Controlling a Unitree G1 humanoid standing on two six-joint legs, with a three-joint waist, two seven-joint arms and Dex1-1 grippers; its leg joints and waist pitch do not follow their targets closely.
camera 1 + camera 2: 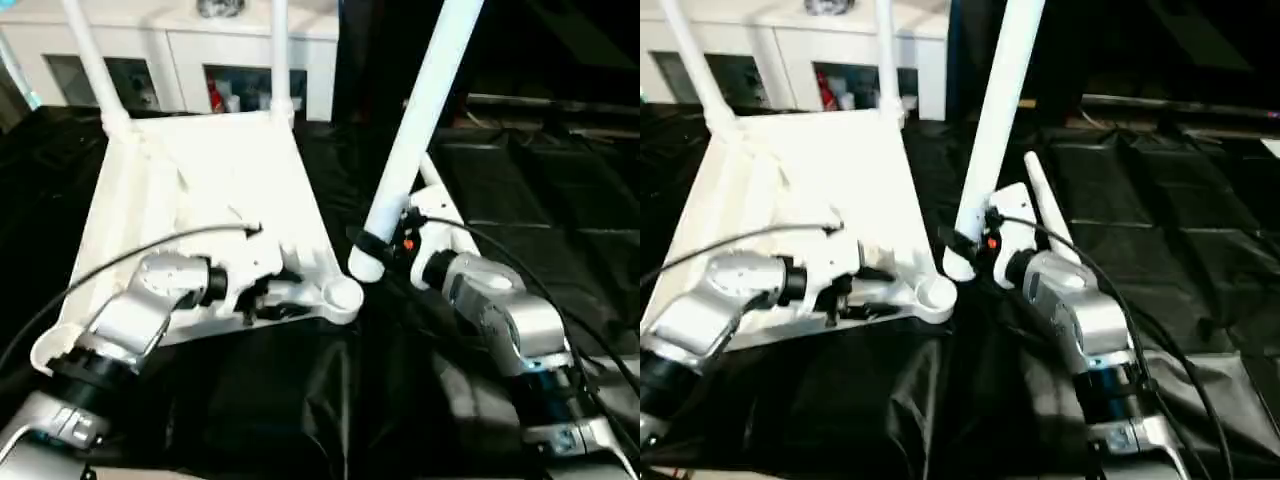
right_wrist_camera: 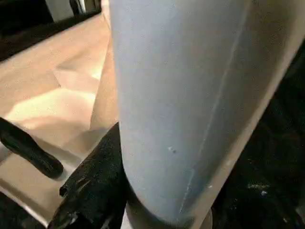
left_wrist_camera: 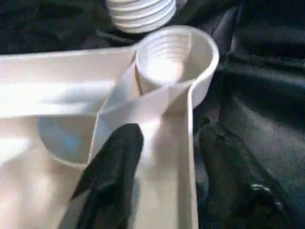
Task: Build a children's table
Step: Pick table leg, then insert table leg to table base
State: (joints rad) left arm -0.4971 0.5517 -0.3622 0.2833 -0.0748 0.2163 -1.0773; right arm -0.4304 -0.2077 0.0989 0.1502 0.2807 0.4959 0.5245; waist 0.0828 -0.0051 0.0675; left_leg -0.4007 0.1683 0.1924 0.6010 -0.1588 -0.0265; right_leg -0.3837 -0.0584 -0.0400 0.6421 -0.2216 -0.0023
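While lying underside up on the black-draped surface (image 1: 300, 400), the tabletop (image 1: 210, 190) already carried two legs (image 1: 95, 60) upright in its far corner sockets, with the near right socket (image 1: 343, 297) empty and threaded inside. Held a third leg (image 1: 420, 130) tilted, its threaded end just beside that empty socket, not yet in it. Gripped by the right gripper (image 1: 385, 250), fingers closed around the leg's lower part, one black finger (image 2: 95, 186) pressed against its side; silver right forearm (image 1: 520, 340) reaching in from the near right, wrist turned inward. Straddled the tabletop's near edge rib with the left gripper (image 1: 262, 296), fingers part open, one finger (image 3: 114, 171) inside the ribbed channel, the other outside the wall over the black cloth; left forearm (image 1: 130, 320) crossing from the near left. Stood behind all this a white glass-door cabinet (image 1: 180, 60).
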